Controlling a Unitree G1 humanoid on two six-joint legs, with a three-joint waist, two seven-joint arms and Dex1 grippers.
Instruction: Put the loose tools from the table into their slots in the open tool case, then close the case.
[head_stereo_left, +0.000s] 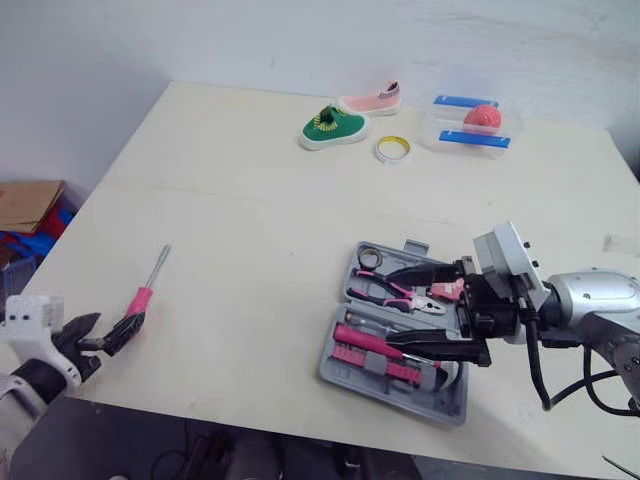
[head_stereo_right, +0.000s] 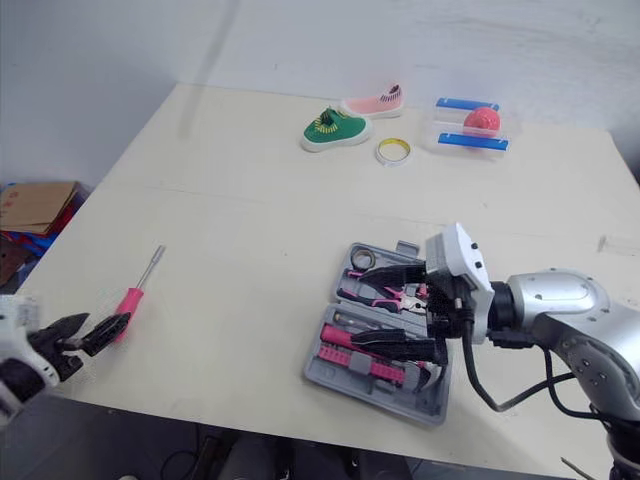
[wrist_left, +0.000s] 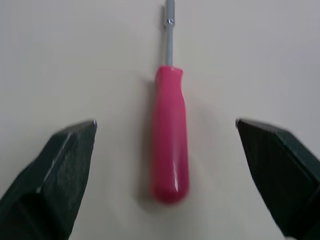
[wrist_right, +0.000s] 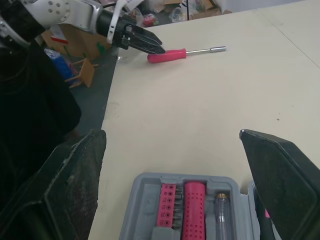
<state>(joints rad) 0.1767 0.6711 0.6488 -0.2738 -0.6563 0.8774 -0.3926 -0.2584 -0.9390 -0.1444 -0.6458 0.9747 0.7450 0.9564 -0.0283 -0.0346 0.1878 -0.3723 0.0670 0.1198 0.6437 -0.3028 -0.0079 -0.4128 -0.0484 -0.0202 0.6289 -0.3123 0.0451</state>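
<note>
At the tabletop's near left edge, my left gripper (head_stereo_left: 108, 333) is spread wide, one finger on either side of the pink screwdriver (wrist_left: 170, 150) handle without touching it. Toward the near right edge, my right gripper (head_stereo_left: 390, 308) gapes wide and empty above the open tool case (head_stereo_left: 345, 372).

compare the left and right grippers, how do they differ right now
Place: the left gripper is at the table's near left edge; the right gripper is over the open tool case.
Aim: the left gripper points along the pink screwdriver, with its jaws either side of the handle; the right gripper points toward the robot's left.
Shared: both are open and hold nothing.
</note>
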